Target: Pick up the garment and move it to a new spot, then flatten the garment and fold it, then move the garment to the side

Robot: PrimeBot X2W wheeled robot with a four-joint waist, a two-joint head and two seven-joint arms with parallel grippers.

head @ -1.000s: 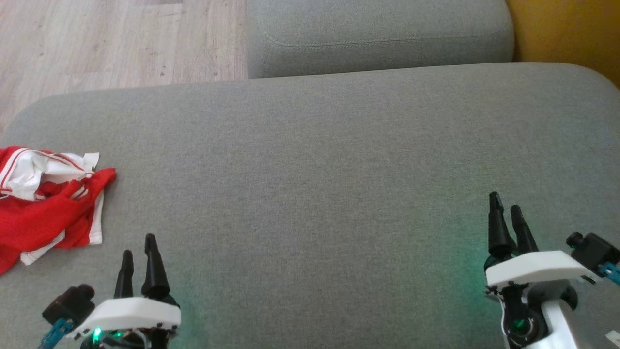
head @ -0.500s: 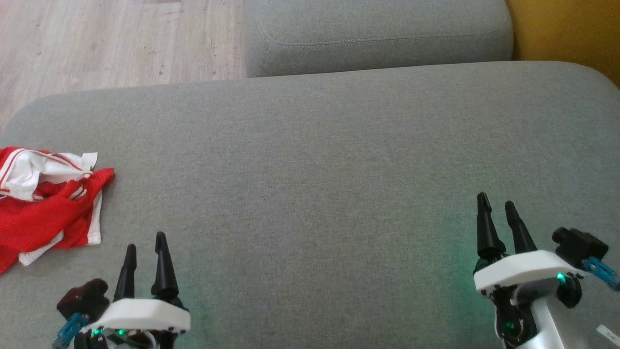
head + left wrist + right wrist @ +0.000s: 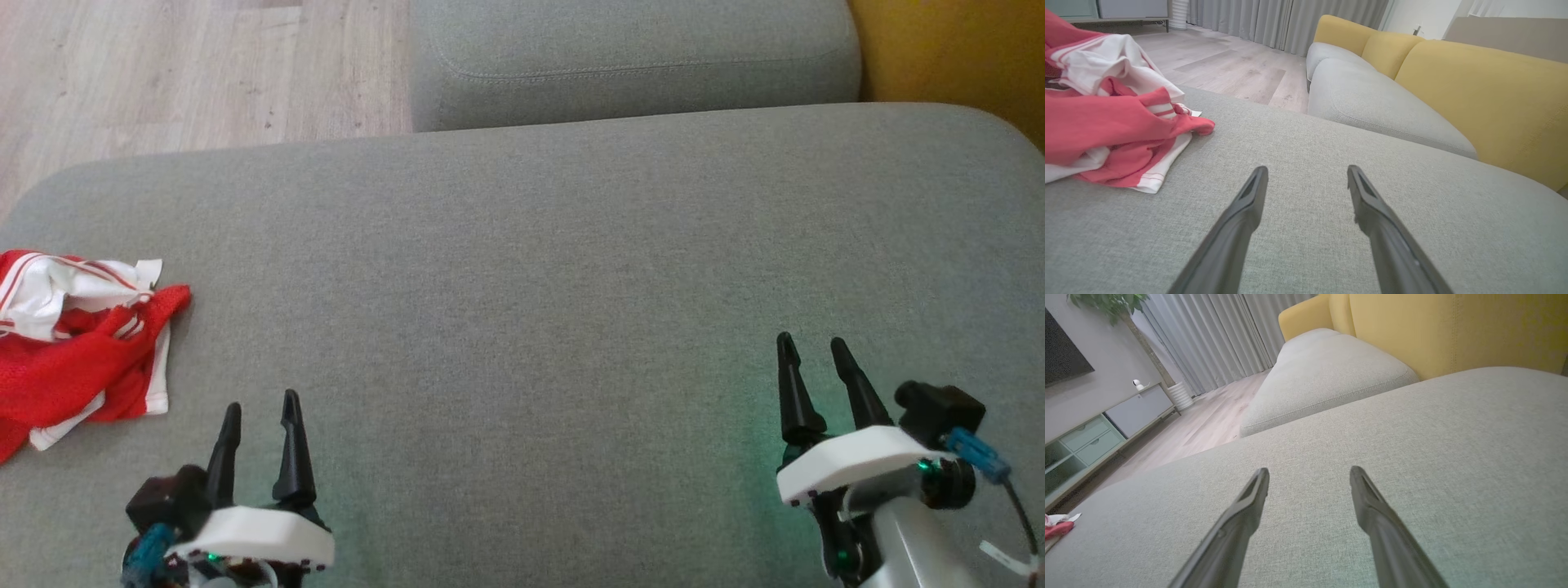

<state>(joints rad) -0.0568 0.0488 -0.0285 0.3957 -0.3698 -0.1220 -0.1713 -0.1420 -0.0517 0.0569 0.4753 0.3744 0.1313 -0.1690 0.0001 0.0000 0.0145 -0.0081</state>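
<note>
Since a second ago both grippers have been brought inward over the seat. In the head view the left gripper (image 3: pixel 261 400) is now seen a little further right, and the right gripper (image 3: pixel 811 337) a little further left. Both are held wide open with nothing between their dark fingers — only bare grey cloth is seen through each gap in the wrist views. They are poised over the near part of a broad grey seat cushion (image 3: pixel 522 269), well apart from each other.

The garment (image 3: pixel 77 359) is found at the cushion's left end, left of and slightly beyond the left gripper, and is touched by neither gripper. Part of it is cut off by the head view's left edge. It lies crumpled in a loose heap — red mesh-like fabric is bunched around white panels, with thin red stripes on the white and white bands along the red hems.

Further back a second grey cushion (image 3: pixel 637 65) is seen, with pale wooden floor (image 3: pixel 196 73) to its left and a yellow backrest (image 3: pixel 955 57) at the far right.
</note>
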